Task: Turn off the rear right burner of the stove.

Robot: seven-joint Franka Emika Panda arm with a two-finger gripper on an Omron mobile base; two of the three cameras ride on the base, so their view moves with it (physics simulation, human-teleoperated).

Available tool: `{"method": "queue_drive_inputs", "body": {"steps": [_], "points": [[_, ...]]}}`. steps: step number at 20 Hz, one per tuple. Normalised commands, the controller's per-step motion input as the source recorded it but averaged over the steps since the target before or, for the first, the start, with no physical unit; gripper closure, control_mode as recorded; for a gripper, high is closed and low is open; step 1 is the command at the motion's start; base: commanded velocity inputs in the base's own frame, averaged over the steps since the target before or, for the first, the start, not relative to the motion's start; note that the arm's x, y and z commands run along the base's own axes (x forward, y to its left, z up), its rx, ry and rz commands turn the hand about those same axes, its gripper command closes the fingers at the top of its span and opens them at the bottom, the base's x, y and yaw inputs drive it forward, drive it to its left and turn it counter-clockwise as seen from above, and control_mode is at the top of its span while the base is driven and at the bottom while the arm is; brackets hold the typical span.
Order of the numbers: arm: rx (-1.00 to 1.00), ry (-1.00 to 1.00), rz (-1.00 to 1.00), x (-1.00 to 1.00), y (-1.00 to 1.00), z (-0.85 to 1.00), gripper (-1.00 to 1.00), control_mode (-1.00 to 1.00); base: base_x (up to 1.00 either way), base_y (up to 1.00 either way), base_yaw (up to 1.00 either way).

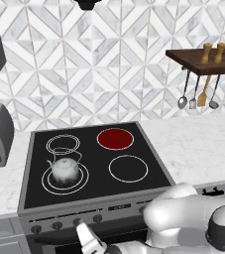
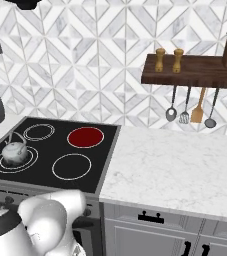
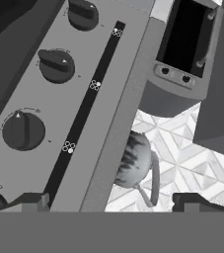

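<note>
The stove (image 1: pixel 34 163) has a glossy black glass top and a matt grey metal front panel (image 3: pixel 59 113) with dark plastic-looking knobs (image 3: pixel 23 130). The kettle (image 1: pixel 65 170) looks like polished metal. The counter (image 2: pixel 175 165) is smooth white marble; the shelf (image 2: pixel 195 70) is dark wood.

Kettle (image 1: pixel 65 169) on stove (image 1: pixel 148 149), front left zone
</note>
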Motion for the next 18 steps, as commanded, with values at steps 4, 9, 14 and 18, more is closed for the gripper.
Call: {"method": "queue_drive_inputs", "body": {"steps": [4, 9, 14, 18], "points": [[0.00, 0.01, 0.00, -0.04, 0.15, -0.60, -1.00, -1.00, 0.00, 0.00, 0.00], [0.01, 0.00, 0.00, 0.17, 0.01, -0.29, -1.00, -1.00, 0.00, 0.00, 0.00], [0.01, 0.00, 0.00, 0.18, 0.05, -0.36, -1.00, -1.00, 0.00, 0.00, 0.00], [0.02, 0.00, 0.00, 0.31, 0.21, -0.14, -1.00, -1.00, 0.00, 0.00, 0.00]]}}
